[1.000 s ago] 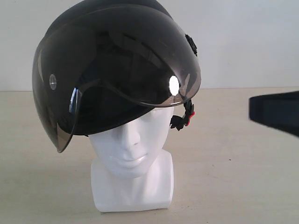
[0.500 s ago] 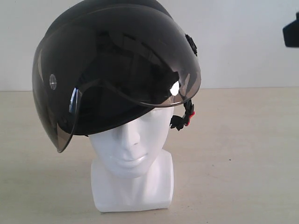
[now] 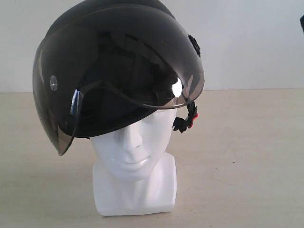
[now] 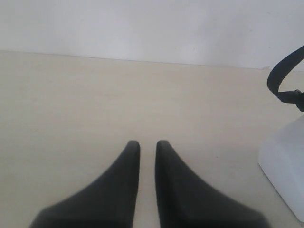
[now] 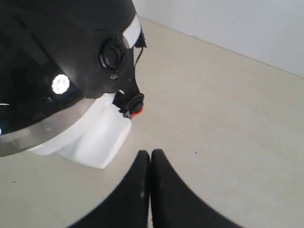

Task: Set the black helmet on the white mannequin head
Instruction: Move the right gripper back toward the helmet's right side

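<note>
1. Black and glossy, the helmet (image 3: 118,71) sits on top of the white mannequin head (image 3: 135,142). The crown and brow of the head are inside the shell, and the nose, mouth and chin show below its rim.
2. In the exterior view the helmet sits tilted, lower on the left of that view.
3. Its smoky visor (image 3: 57,109) stands out in front of the shell. The visor's lower edge hangs beside the face on the left of that view.
4. The chin strap with its red buckle (image 3: 192,118) dangles loose beside the cheek on the right of the exterior view. It is not fastened under the chin.
5. The head stands upright on its squarish base on the pale table (image 3: 247,166), with a plain white wall (image 3: 247,42) behind.
6. My right gripper (image 5: 150,152) is closed, with its fingers pressed together and nothing between them. It hovers high above the table off to the right, apart from the helmet and the buckle.
7. My left gripper (image 4: 147,142) has a narrow gap between its fingers and holds nothing. It is over bare table, well apart from the base of the head. A loop of the strap (image 4: 280,76) shows at the edge of that view.
</note>
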Tool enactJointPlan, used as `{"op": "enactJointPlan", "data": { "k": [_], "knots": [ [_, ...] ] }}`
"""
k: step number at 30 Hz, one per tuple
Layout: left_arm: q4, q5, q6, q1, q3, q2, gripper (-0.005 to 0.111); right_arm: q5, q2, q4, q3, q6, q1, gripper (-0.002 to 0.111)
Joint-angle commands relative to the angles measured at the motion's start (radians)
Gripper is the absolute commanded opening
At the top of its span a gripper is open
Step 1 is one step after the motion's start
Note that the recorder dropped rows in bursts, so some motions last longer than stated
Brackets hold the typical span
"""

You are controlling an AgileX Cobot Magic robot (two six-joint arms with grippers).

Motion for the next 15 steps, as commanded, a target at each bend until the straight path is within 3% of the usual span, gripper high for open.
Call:
{"op": "enactJointPlan", "data": {
  "k": [1, 5, 15],
  "knots": [
    [-0.003, 0.0, -0.009, 0.003, 0.003, -0.002, 0.013, 0.023, 0.067, -0.064, -0.035, 0.002, -0.001, 0.0],
    [-0.003, 0.0, -0.009, 0.003, 0.003, -0.002, 0.013, 0.027, 0.146, -0.096, -0.079, 0.011, -0.006, 0.0],
    [-0.003, 0.0, -0.009, 0.003, 0.003, -0.002, 0.013, -0.001, 0.243, 0.035, -0.131, -0.047, -0.145, 0.0]
  ]
}}
